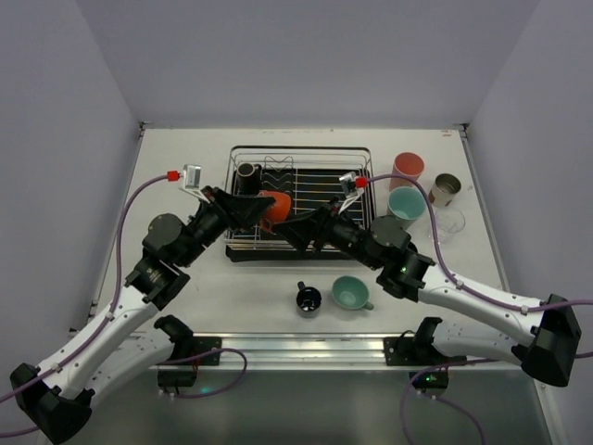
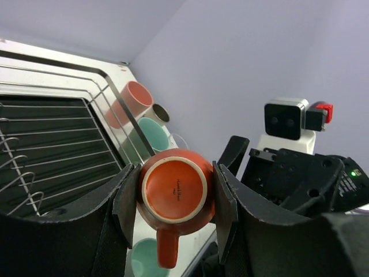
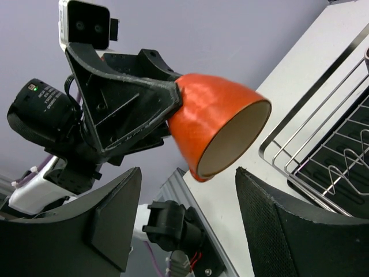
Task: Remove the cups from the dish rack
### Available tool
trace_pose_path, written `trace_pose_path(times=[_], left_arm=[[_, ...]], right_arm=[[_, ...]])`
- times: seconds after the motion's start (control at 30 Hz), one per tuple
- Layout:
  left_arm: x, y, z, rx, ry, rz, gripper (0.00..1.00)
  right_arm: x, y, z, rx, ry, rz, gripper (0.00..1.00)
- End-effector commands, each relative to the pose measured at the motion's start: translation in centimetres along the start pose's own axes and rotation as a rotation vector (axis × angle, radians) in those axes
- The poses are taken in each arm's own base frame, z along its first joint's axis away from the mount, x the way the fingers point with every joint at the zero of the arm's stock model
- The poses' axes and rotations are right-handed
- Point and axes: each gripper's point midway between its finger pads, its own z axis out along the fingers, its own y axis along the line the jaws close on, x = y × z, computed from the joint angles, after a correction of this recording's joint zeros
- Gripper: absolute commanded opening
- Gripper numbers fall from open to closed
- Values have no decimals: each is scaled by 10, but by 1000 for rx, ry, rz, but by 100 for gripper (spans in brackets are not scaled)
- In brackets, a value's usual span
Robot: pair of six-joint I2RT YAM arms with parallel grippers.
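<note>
Left hand (image 2: 176, 199): clenched on 1 orange mug (image 3: 213, 115), pads on its sides near the base, mouth turned toward the right hand (image 1: 295, 230). Mug location: in the air over the near edge of the dish rack (image 1: 301, 148). Right hand: released, jaws spread either side of the mug's mouth, apparently not touching.

Risk: if the left lets go before the right closes, the mug drops onto wire or table (image 1: 241, 297); the handle may foul a finger.

In the rack: 1 black cup (image 1: 247, 173).

Unclear: contact at the rim. The arms hide the rack's near part.
</note>
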Motion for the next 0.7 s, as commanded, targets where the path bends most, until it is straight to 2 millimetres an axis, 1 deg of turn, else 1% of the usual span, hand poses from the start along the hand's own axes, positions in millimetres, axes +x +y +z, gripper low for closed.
trace_pose_path(times=[0.0,0.03,0.1,0.17,0.23,0.3,0.33,0.4,0.43,0.5,0.53,0.57,0.6,0.63,0.67], left_arm=[[-5,-36,-6,167,-1,-63,0],[-4,-40,-7,187,3,-77,0],[-1,-40,-8,194,10,-86,0],[0,-44,-9,218,13,-102,0],[2,-43,-9,226,20,-116,0],[3,-43,-8,228,22,-121,0],[3,-44,-9,233,20,-122,4],[3,-43,-10,232,17,-123,9],[1,-43,-11,229,5,-117,14],[-1,-43,-12,227,-6,-114,20],[0,-42,-12,226,-7,-113,30],[0,-42,-12,226,-5,-110,36],[0,-42,-12,225,-4,-106,43],[2,-36,-12,201,2,-86,56],[-3,-39,-12,194,-8,-64,63]], right_arm=[[-39,33,0,-97,-105,-21,68],[-41,36,0,-107,-106,-37,68],[-45,40,2,-117,-110,-47,66],[-49,47,2,-144,-116,-55,63],[-51,51,5,-165,-121,-58,59],[-51,55,7,-186,-116,-60,53],[-51,55,9,-192,-117,-56,45],[-49,54,9,-193,-117,-50,36],[-49,53,9,-193,-119,-47,29],[-47,49,9,-184,-122,-43,19],[-47,48,9,-181,-123,-41,8],[-47,47,8,-177,-126,-41,2],[-48,46,6,-174,-131,-41,0],[-49,45,4,-170,-136,-44,0],[-51,47,-1,-171,-145,-51,0]])
